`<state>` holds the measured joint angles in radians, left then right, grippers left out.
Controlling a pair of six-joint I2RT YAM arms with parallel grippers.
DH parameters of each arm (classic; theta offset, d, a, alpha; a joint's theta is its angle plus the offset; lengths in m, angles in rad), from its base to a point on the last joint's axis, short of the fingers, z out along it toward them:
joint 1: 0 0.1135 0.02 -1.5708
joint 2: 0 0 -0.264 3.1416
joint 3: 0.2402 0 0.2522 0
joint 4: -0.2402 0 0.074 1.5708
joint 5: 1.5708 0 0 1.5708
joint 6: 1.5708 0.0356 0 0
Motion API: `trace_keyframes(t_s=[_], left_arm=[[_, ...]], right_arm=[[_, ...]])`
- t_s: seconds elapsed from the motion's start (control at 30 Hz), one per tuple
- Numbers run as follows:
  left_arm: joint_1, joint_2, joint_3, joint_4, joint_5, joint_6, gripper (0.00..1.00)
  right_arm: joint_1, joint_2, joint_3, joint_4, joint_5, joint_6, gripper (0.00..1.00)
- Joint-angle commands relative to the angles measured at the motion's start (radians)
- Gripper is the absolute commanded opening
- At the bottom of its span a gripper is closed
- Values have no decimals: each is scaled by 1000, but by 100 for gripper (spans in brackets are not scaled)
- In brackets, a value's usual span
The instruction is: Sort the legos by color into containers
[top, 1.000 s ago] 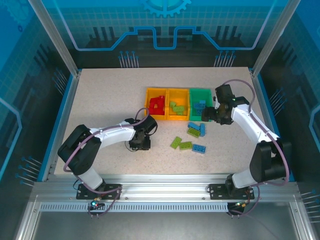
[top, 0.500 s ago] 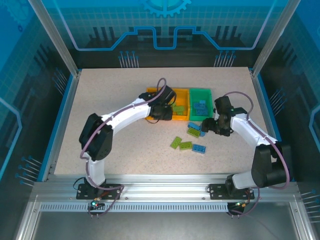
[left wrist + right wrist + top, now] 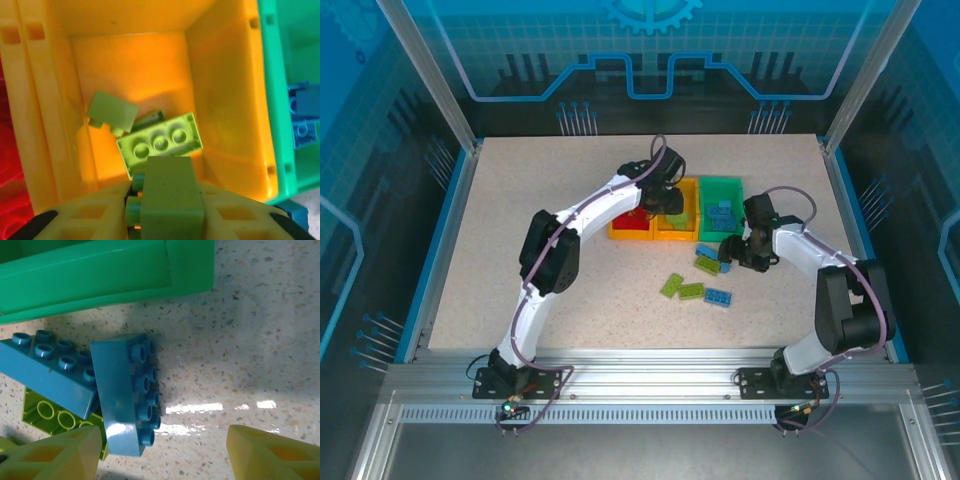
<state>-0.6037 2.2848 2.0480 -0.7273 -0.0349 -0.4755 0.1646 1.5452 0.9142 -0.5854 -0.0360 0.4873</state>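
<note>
Left end effector (image 3: 165,220) is clamped on a lime green brick (image 3: 167,192) above the orange-yellow bin (image 3: 227,100). Right end effector (image 3: 162,455) has its fingers apart, flanking a blue brick (image 3: 120,400) on the desk (image 3: 260,340).

We see three open bins in a row on the desk (image 3: 540,200): two joined orange-yellow bins (image 3: 653,237) and a green bin (image 3: 720,181) touching them on the right. The left one holds red bricks (image 3: 632,222). The middle one holds lime bricks: a flat lime brick (image 3: 160,142) with its hollow underside up and a tilted lime brick (image 3: 112,110) near the left wall. A pinched lime brick (image 3: 167,190) sits in the left claw (image 3: 167,215) above that bin. Blue bricks (image 3: 720,212) lie in the green bin. In front of it on the desk, a side-lying blue brick (image 3: 120,400) touches a studs-up blue brick (image 3: 47,372), which rests on an upturned lime brick (image 3: 52,417). Nearer us, two loose lime bricks (image 3: 671,285) and a loose blue brick (image 3: 718,297) lie close together.
</note>
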Motion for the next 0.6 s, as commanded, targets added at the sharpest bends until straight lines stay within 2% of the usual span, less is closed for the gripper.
trace_keyframes(t_s=[0.0, 0.07, 0.3, 0.37, 0.43, 0.57], left_arm=[[10, 42, 64, -12, 35, -19, 41], [9, 47, 70, -12, 34, -30, 52], [3, 2, 41, -5, 41, -44, 78], [1, -32, 11, 6, 38, -45, 91], [0, -63, -17, 12, 36, -47, 98], [-1, -131, -93, 34, 39, -51, 99]], right_arm=[[12, 28, 6, 36, -41, 3, 65], [16, 39, 6, 47, -45, 3, 62], [15, 105, 21, 47, -26, -18, 52], [16, 110, 23, 41, -10, -19, 46], [16, 109, 24, 29, 11, -23, 40], [10, 84, 20, 9, 28, -37, 28]])
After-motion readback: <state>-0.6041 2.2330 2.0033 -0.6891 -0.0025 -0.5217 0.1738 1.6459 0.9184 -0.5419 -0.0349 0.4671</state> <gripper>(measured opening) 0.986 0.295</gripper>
